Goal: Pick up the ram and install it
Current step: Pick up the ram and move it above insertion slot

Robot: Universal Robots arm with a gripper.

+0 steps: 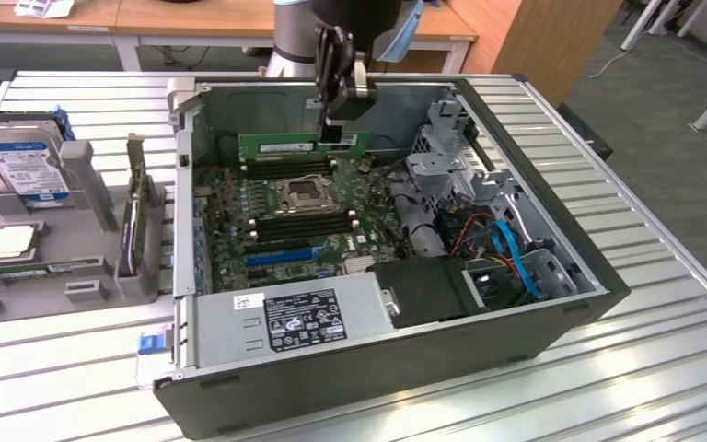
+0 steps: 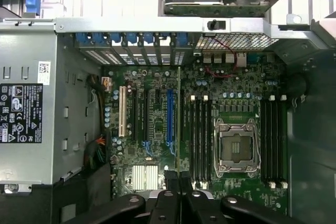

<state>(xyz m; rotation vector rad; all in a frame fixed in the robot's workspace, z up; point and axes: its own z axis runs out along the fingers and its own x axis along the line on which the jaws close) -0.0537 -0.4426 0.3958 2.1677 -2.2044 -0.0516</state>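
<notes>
Ram [image 1: 286,145], clamped in end effector [image 1: 342,131]

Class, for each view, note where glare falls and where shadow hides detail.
Exterior view: glare washes the ribbed table toward the exterior view's right, while the ram in the tool is evenly lit. Wrist view: the case wall beside the motherboard lies in deep shadow.

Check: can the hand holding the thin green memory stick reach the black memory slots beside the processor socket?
Probably yes. The hand holds the green memory stick above the black memory slots; the grey case lies open and nothing stands between them.
</notes>
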